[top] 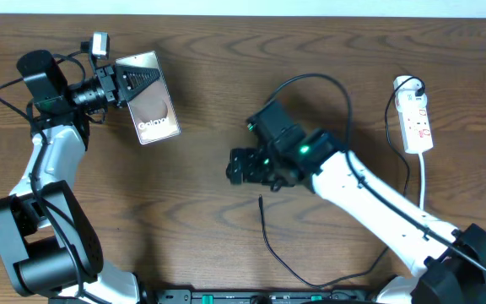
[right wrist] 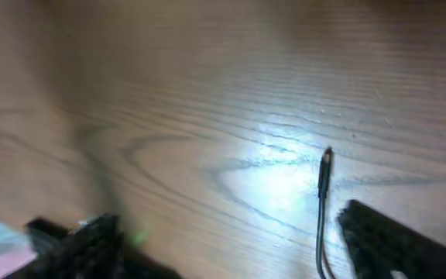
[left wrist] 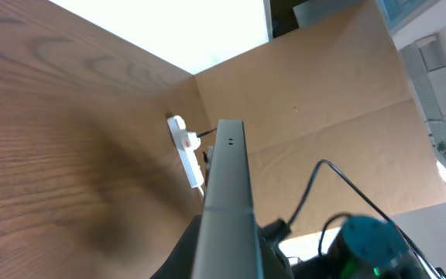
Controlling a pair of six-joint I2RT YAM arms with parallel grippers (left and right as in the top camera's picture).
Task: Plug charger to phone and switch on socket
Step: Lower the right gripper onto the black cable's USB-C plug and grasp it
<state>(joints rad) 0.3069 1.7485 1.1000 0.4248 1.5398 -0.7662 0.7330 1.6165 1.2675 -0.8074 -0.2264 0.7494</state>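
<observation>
While overhead the left hand (top: 142, 82) clamps the phone (top: 152, 114) well apart from the charger tip (top: 261, 201) on the counter (top: 184, 228), its wrist view confirms that grip, and the right wrist view shows the right hand (right wrist: 229, 217) spread well above the tip: centre, lower, then close gently.

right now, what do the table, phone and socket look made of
The table: wood or wood-look laminate, matte, with brown grain. The phone: seemingly glass front, glossy and reflective; grey, perhaps metal, edge. The socket: white plastic by its look, smooth, with red-marked switches.
</observation>
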